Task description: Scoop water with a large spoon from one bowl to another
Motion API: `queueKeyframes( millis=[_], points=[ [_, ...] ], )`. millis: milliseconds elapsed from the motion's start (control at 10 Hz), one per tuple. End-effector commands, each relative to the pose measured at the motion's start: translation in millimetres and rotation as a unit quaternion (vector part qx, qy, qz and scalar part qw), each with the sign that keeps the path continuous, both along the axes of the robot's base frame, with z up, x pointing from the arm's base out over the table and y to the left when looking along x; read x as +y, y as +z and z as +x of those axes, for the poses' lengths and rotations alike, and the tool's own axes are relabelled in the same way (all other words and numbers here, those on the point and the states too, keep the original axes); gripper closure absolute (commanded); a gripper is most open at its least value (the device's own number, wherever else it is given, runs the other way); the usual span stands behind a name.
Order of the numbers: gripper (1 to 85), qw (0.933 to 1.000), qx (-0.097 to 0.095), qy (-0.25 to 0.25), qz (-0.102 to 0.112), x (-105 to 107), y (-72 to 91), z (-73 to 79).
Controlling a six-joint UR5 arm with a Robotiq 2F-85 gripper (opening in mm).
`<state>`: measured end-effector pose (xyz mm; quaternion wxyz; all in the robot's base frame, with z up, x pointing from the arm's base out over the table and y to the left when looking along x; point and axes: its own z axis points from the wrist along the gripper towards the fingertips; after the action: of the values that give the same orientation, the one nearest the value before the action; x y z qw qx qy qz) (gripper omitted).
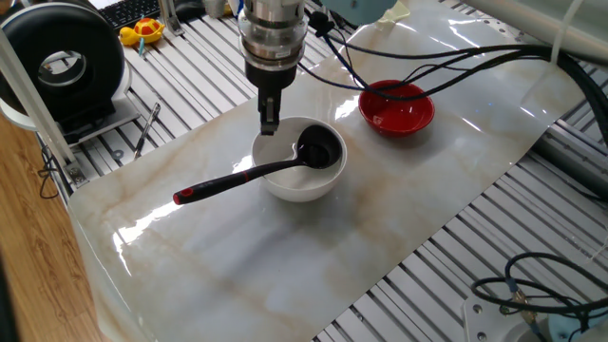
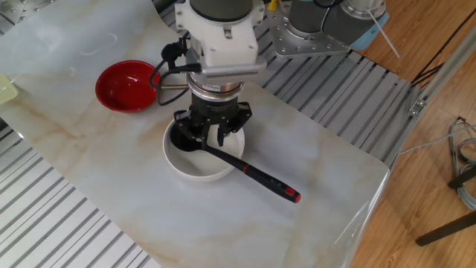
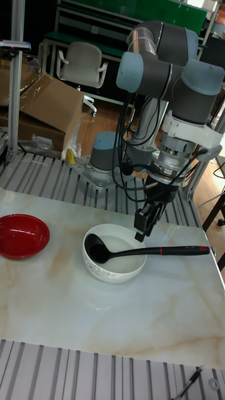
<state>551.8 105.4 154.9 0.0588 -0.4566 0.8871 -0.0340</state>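
The large spoon (image 1: 237,178), a black ladle, lies across the white bowl (image 1: 299,186) with its scoop inside and its red-tipped handle sticking out over the rim. My gripper (image 1: 270,125) hangs fingers-down just above the handle at the bowl's rim. In the other fixed view the gripper (image 2: 210,138) is open, with both fingers on one side of the ladle's handle, holding nothing. The small red bowl (image 1: 397,116) sits apart from the white bowl (image 2: 186,168). I cannot make out the water. The tall fixed view shows the gripper (image 3: 141,232), ladle (image 3: 175,251), white bowl (image 3: 119,272) and red bowl (image 3: 22,240).
Both bowls stand on a marble-patterned sheet (image 1: 285,247) over a slatted metal table. Black cables (image 1: 456,57) trail from the arm past the red bowl. A black round device (image 1: 62,62) stands at the table's left end. The arm's base (image 2: 312,30) is behind the sheet.
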Motion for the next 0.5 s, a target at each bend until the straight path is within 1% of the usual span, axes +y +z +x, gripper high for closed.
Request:
queueKeyframes(
  millis=[0, 100, 200, 300, 400],
  points=[
    [46.0, 0.9997, -0.010, 0.022, 0.004, 20.9, -14.0, 3.2],
    [46.0, 0.9998, -0.007, 0.019, 0.004, 23.1, -18.2, 1.1],
    [46.3, 0.9996, 0.003, 0.028, 0.000, 15.7, -12.2, -2.0],
    [46.0, 0.9992, 0.007, 0.041, 0.000, 12.0, -8.6, -3.9],
    [45.7, 0.9985, 0.008, 0.053, 0.003, 14.3, -8.7, -4.3]
  ],
)
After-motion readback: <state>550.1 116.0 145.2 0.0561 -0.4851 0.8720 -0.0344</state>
